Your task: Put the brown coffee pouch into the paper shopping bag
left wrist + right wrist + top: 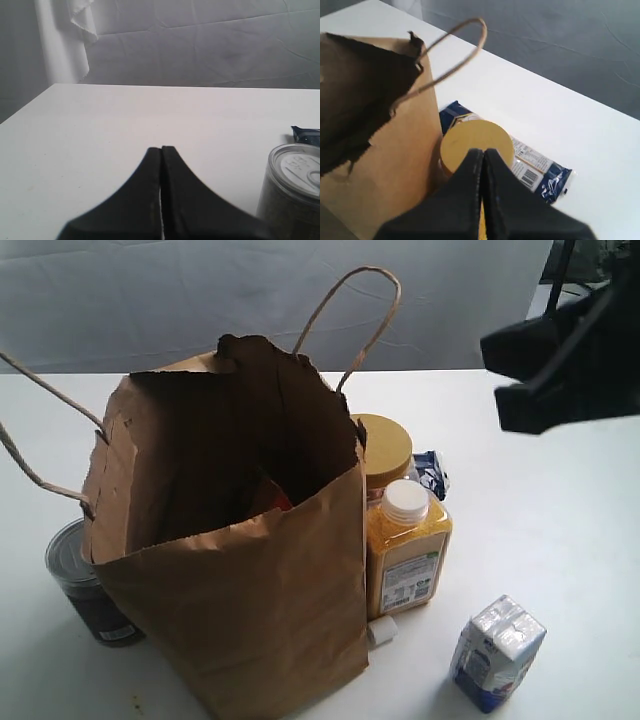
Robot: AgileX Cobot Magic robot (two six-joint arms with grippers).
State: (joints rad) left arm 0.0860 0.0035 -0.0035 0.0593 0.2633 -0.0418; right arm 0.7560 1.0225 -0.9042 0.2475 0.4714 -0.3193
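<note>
Two black fingers (pixel 465 200) pressed flat together fill the foreground of the right wrist view. Your right hand (pixel 482 152) is closed with nothing between them. It hangs above the yellow-lidded jar (pixel 470 137), just beside the paper shopping bag (pixel 380 150). The bag's ragged rim and one loop handle (pixel 482 40) rise close by. A blue packet (pixel 545 175) lies on the table (pixel 560 115) behind the jar.

In the left wrist view your left hand (pixel 161 150) is closed too and holds nothing. It sits low over the table with a can (pixel 295 185) near it. It looks to have no part in this step, so leave it parked.

From the exterior view the bag stands upright and open. The can is just beside it on one side, and the jar and a yellow bottle (pixel 405 560) sit tight against the other. A small carton (pixel 497 650) stands well apart. No pouch stands on the table in any view. Deep inside the bag a red-orange sliver shows, which I take for the label of the brown coffee pouch (pixel 278 500); the rest of it is lost in shadow.

The right hand is a dark blur high at the right, clear of the bag, so the placing looks done. To finish cleanly, travel high and away from the handle loops. Do not sweep down past the jar and bottle, which would likely topple.
</note>
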